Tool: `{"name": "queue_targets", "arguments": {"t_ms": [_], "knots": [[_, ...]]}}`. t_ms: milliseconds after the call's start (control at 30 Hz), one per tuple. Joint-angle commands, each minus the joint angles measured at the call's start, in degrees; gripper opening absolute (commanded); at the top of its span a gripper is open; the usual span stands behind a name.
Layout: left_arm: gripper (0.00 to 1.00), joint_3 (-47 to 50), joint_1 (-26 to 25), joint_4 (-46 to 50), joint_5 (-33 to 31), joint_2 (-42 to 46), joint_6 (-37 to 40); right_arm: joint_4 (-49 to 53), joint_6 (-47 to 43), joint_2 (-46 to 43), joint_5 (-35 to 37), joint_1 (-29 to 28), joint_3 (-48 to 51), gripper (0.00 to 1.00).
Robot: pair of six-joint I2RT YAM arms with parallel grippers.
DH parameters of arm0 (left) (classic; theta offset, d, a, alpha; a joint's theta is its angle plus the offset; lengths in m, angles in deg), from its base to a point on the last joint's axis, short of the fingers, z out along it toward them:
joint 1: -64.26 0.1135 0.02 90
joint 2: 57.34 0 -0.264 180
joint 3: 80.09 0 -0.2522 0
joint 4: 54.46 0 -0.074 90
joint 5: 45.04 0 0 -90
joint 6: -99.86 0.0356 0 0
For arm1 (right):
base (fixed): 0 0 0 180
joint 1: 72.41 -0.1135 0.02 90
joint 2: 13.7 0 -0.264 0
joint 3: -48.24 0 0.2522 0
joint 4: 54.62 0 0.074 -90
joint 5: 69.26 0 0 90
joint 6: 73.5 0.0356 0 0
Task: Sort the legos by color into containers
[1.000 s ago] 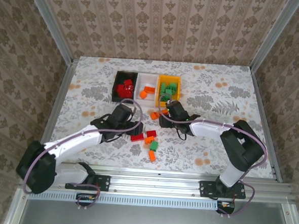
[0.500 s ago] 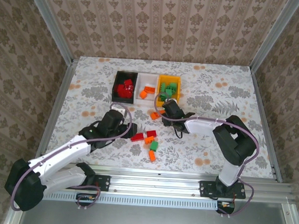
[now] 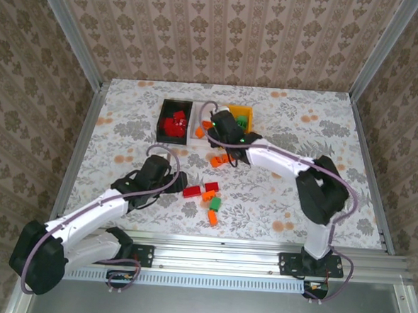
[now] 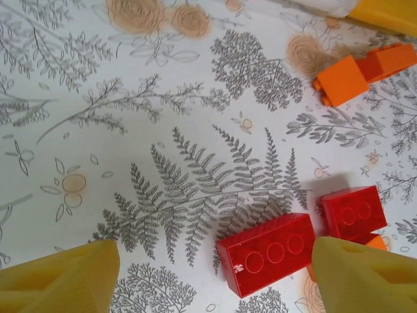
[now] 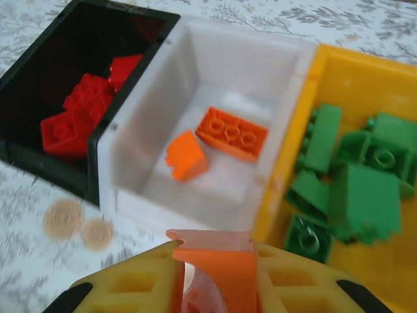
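The right gripper [image 5: 215, 261] has its yellow fingers pinched on a small orange plastic brick [image 5: 215, 274], poised just above the near wall of the white open-topped plastic bin [image 5: 150, 111]. Two more orange bricks [image 5: 231, 134] lie inside that bin. The black bin [image 5: 39, 52] joined to the white bin's left holds red bricks [image 5: 71, 117]; the yellow-orange bin [image 5: 287, 182] joined to its right holds green bricks [image 5: 352, 189]. Well nearer the arm bases than the white bin, the left gripper [image 4: 215, 254] has its jaws spread wide over a long red brick [image 4: 267, 261], beside a shorter red brick [image 4: 354, 212]. A loose cluster [image 3: 210, 199] of red, orange and green bricks lies there. The table [image 3: 302, 134] wears a white cloth printed with grey ferns and orange blooms, enclosed by beige damask-patterned walls [image 3: 231, 30] and aluminium posts [image 3: 74, 38].
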Motion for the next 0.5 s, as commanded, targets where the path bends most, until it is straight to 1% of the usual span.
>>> {"name": "queue_targets", "arguments": {"t_ms": [0,33,100,133,200,233,267,300,467], "knots": [[0.82,1.81,0.2,-1.02,1.69,1.66,-3.76,5.22,-2.14,7.09,-1.86,2.12,-8.51,0.26],[0.86,2.36,0.23,-0.91,1.69,2.51,-4.11,6.36,-2.21,8.84,-2.4,2.52,-11.04,0.26],[0.98,3.16,0.27,-0.2,1.21,4.54,-4.7,7.95,-2.58,12.47,-3.39,3.1,-15.98,0.26],[1.0,3.47,0.27,0.17,1.09,5.5,-4.83,8.68,-3.06,13.64,-3.83,3.29,-18.03,0.27],[1.0,3.93,0.27,0.75,0.66,7.56,-4.79,10.5,-4.13,16.07,-4.39,3.48,-22.04,0.32],[1.0,4.15,0.35,0.92,0.61,8.28,-4.87,10.97,-4.58,16.61,-4.35,3.48,-23.09,0.37],[1.0,4.33,0.36,0.98,0.47,8.95,-4.93,11.8,-4.9,16.9,-4.19,3.48,-24.19,0.48],[1.0,4.38,0.36,1.07,0.39,9.38,-4.88,12.23,-5.08,16.64,-3.93,3.48,-24.5,0.54],[1.0,4.38,0.45,-0.34,0.81,8.55,-4.66,10.82,-5.6,11.83,-3.46,2.8,-20.55,0.58]]}}
